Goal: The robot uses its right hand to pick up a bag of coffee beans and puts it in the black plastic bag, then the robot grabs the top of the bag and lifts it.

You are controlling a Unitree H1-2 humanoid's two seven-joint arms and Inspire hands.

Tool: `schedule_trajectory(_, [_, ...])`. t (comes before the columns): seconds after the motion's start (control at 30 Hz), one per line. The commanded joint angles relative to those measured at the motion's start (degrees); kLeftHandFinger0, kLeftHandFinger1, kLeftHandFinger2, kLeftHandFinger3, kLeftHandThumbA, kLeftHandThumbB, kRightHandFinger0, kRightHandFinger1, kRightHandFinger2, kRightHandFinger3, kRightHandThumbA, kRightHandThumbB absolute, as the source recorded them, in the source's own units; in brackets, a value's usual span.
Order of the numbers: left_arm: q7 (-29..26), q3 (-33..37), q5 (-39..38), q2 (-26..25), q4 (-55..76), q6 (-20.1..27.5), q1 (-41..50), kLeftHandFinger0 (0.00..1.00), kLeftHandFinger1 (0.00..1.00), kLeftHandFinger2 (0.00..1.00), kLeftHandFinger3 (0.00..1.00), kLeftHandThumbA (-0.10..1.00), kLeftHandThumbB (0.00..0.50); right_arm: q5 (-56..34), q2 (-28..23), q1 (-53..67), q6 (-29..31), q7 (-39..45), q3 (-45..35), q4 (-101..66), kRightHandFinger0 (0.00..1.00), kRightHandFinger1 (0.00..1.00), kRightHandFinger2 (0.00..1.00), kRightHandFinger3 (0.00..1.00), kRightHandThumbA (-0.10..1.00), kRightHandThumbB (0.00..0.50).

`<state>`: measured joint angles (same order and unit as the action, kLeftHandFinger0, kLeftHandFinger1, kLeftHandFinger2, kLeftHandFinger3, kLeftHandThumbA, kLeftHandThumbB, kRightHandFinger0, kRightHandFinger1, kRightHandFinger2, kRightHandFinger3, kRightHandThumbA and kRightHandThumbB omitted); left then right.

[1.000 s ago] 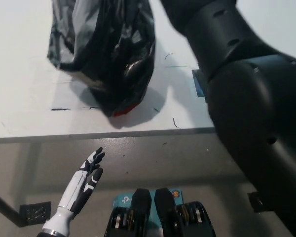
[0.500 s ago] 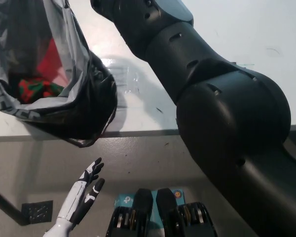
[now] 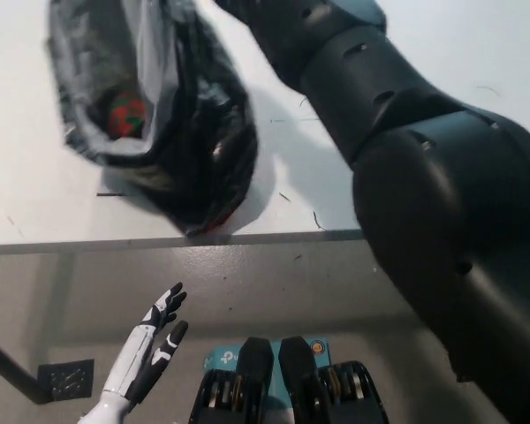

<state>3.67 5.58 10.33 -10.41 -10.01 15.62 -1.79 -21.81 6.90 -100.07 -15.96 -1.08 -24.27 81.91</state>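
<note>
White tabletop (image 3: 35, 194) fills the upper part of the head view, its front edge running across the middle, with grey floor (image 3: 274, 291) below. Crumpled, glossy black plastic bag (image 3: 172, 132) hangs above the table at upper left, its mouth gaping toward the camera and its lower end near the table's front edge. Inside the opening, a red-and-green patterned bag of coffee beans (image 3: 125, 115) shows partly, low in the bag. Bulky black right arm (image 3: 424, 177) crosses from the lower right to the top centre, passing just beside the bag's upper part; the right hand itself lies beyond the top edge of the picture, so its state cannot be told. White left hand (image 3: 159, 327) hangs at lower left below the table edge, fingers (image 3: 170, 299) spread apart and holding nothing.
</note>
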Motion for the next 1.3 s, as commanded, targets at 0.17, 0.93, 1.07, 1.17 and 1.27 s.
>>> schedule_trajectory(0.17, [-0.41,0.18,0.74,0.19,1.54,1.77,-1.05,1.0,1.0,1.0,1.0,0.97,0.228,5.14,-4.39,-3.01,2.14,5.02,7.03,-1.17,0.5,0.82,1.0,1.0,0.76,0.131])
schedule_trajectory(0.93, [1.12,1.46,0.89,-1.08,0.81,2.39,-3.92,1.0,1.0,1.0,1.0,0.97,0.23,22.1,-8.54,2.92,3.2,28.41,37.21,-2.28,1.0,1.0,1.0,1.0,0.9,0.467])
schedule_trajectory(1.07, [1.19,1.49,0.78,-1.27,0.64,2.99,-3.89,1.0,1.0,1.0,1.0,0.97,0.218,17.38,-11.27,1.21,1.09,27.09,32.67,-4.96,1.0,1.0,1.0,1.0,1.0,0.497])
schedule_trajectory(1.17, [1.53,1.4,-0.01,-1.16,0.79,2.33,-3.77,1.0,1.0,1.0,1.0,0.96,0.222,12.71,-13.63,0.01,1.6,25.42,26.41,-10.49,1.0,1.0,1.0,1.0,1.0,0.48])
schedule_trajectory(1.27, [1.22,1.22,0.09,-0.94,0.84,1.94,-3.59,1.0,1.0,1.0,1.0,0.95,0.227,9.55,-15.64,-0.22,2.68,23.91,20.06,-21.24,1.0,1.0,1.0,1.0,1.0,0.496])
